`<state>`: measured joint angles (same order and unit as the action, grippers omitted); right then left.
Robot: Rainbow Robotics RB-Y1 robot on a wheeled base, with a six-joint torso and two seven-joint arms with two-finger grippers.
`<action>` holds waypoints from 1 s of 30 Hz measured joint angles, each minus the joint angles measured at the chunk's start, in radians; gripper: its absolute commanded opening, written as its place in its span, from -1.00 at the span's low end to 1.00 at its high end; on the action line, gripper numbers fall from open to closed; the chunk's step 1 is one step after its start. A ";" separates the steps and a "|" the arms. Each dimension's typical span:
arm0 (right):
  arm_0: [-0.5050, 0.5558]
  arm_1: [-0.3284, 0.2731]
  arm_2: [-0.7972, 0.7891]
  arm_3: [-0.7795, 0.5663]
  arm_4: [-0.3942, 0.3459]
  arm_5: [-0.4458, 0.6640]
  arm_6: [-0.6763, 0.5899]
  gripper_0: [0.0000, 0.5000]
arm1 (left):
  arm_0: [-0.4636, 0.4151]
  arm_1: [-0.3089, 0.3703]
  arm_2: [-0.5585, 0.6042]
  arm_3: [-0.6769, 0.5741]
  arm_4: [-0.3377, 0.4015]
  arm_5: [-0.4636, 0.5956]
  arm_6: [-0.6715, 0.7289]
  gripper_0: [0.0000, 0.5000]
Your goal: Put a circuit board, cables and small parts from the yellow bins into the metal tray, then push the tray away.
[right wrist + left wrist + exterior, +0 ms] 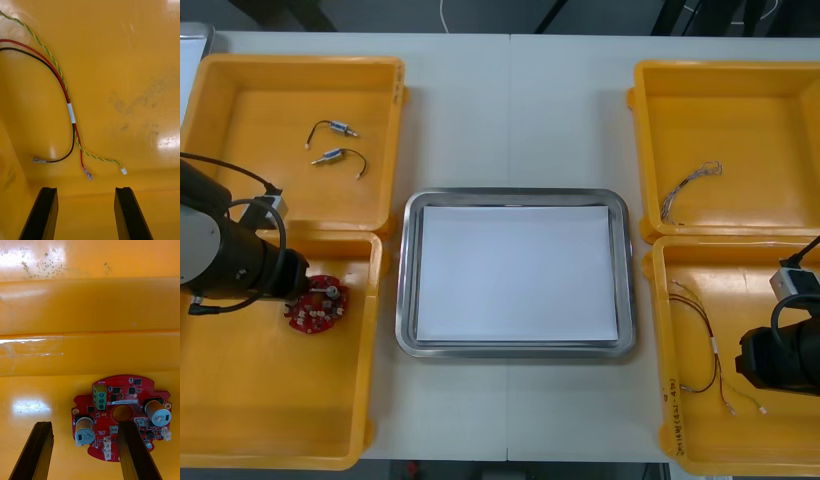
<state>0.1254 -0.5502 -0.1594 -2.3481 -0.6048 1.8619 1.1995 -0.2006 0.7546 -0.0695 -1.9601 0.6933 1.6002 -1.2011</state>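
Yellow near-left bin (240, 400) holds the round red circuit board (317, 305); left tool (84, 425) spread wide over it, one finger (137, 453) overlapping the board, nothing gripped. Right tool (86, 189) released, empty, above the thin red-black-yellow cable (70, 112) in the near-right bin (780, 450). Shiny metal tray (408, 280), white inside, mid-tabletop (510, 110) between the bins

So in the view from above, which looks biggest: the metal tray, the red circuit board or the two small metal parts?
1. The metal tray, by far the largest.
2. The round red circuit board, at the left gripper.
3. The two small metal parts, smallest; they look alike, so no order between them.
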 measured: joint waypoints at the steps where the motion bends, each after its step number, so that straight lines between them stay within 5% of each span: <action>1: 0.000 0.000 0.003 0.001 0.004 -0.006 0.000 0.73 | 0.002 0.000 -0.002 0.002 0.000 -0.006 0.008 1.00; 30: 0.000 0.000 0.137 0.147 0.124 -0.251 0.000 0.73 | 0.034 -0.002 -0.040 0.062 -0.037 -0.113 0.049 1.00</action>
<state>0.1254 -0.5497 -0.0220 -2.2012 -0.4812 1.6106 1.1995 -0.1668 0.7530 -0.1091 -1.8986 0.6564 1.4869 -1.1520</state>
